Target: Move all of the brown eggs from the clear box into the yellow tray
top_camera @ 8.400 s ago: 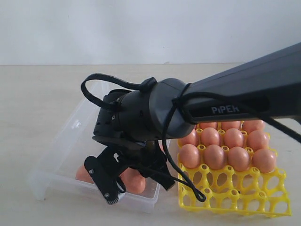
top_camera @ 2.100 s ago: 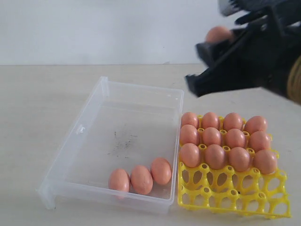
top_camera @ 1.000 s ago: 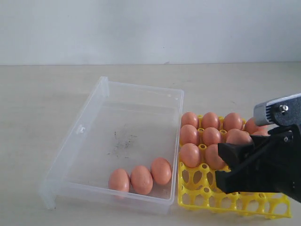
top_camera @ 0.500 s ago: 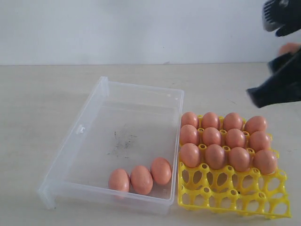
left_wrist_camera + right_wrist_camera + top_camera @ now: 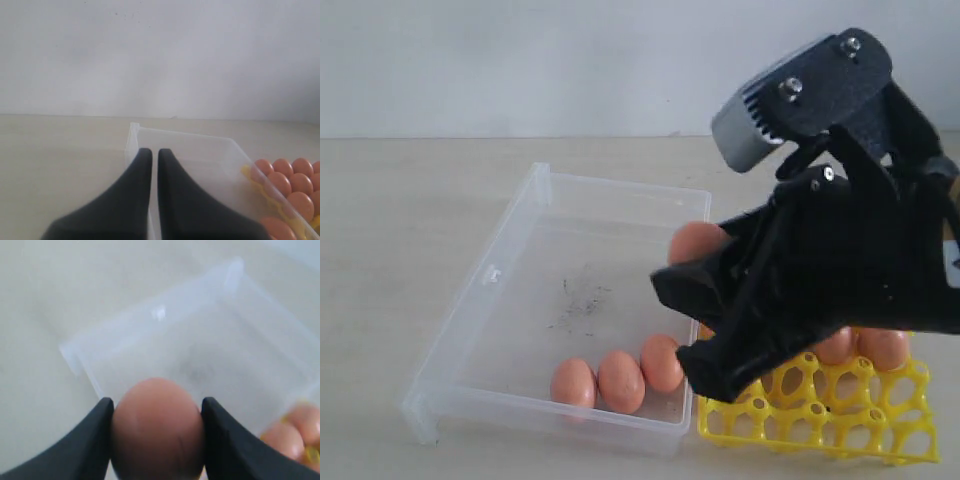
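The right gripper (image 5: pixel 156 437) clamps one smooth orange-brown oval egg (image 5: pixel 697 242) in its jaws, raised over the shallow transparent plastic box (image 5: pixel 620 186), on the side next to the bright yellow lattice egg tray (image 5: pixel 820 425). Three more eggs (image 5: pixel 618 380) lie in the box. The left gripper (image 5: pixel 150 165) has its jaws drawn almost together, holding nothing.

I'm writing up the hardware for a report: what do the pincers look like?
Both are matte black. The left pincer shows two smooth fingers tapering to rounded tips. The right pincer has similar black fingers; its body, angular and black, carries a ribbed silver-grey block with bright screws.
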Robot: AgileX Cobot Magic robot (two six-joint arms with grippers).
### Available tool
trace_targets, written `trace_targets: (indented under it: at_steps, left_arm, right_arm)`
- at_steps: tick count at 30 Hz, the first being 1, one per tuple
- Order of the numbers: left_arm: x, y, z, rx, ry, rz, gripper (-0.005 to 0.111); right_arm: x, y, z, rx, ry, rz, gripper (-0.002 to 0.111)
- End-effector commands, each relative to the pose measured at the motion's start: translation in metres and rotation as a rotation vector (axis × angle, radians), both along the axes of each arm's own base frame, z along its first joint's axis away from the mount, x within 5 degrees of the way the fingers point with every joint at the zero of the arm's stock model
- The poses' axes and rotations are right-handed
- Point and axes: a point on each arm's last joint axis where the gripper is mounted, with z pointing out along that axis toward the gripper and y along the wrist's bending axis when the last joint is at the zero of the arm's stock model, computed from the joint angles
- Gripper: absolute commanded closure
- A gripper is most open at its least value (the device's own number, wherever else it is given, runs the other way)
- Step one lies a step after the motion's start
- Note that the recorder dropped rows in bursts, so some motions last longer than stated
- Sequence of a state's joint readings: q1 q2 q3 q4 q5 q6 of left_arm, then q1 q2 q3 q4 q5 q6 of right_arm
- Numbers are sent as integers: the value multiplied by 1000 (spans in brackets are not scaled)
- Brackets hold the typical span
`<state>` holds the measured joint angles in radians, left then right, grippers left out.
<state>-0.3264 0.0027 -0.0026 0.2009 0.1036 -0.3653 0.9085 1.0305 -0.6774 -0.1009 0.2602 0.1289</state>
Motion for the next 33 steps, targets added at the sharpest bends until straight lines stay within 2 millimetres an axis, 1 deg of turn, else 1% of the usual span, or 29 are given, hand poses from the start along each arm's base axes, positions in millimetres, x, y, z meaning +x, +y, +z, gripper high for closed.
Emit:
trace_targets:
  at_steps: [1, 3, 6, 8, 10, 12, 16, 21, 23, 28, 33]
  left_arm:
    - [0, 0, -1, -10, 2, -8, 103]
    - [0, -1, 0, -12, -2, -9, 103]
    - [0, -1, 0, -12, -2, -9, 103]
    - [0, -1, 0, -12, -2, -9, 103]
    - [0, -1, 0, -12, -2, -9, 103]
    - [0, -1, 0, -12, -2, -9, 103]
    - [0, -1, 0, -12, -2, -9, 103]
    - [0, -1, 0, -12, -2, -9, 103]
    - [0, -1, 0, -12, -2, -9, 103]
    - [0, 0, -1, -10, 2, -8, 103]
    - [0, 0, -1, -10, 2, -8, 103]
  right_arm:
    - [1, 3, -18, 279, -208, 31, 108]
    - [6, -6, -36, 281, -197, -37, 108]
    - [18, -26, -68, 203, -145, -202, 108]
    - [20, -37, -86, 155, -161, -255, 108]
    - [17, -43, -97, 154, -203, -266, 108]
    - [12, -47, -105, 152, -257, -246, 108]
    - [10, -50, -118, 140, -251, -245, 108]
    - [8, -37, -126, 161, -246, -135, 108]
    - [10, -36, -130, 158, -247, -133, 108]
    - [13, -31, -148, 123, -194, -124, 108]
    - [16, -27, -157, 163, -184, -130, 108]
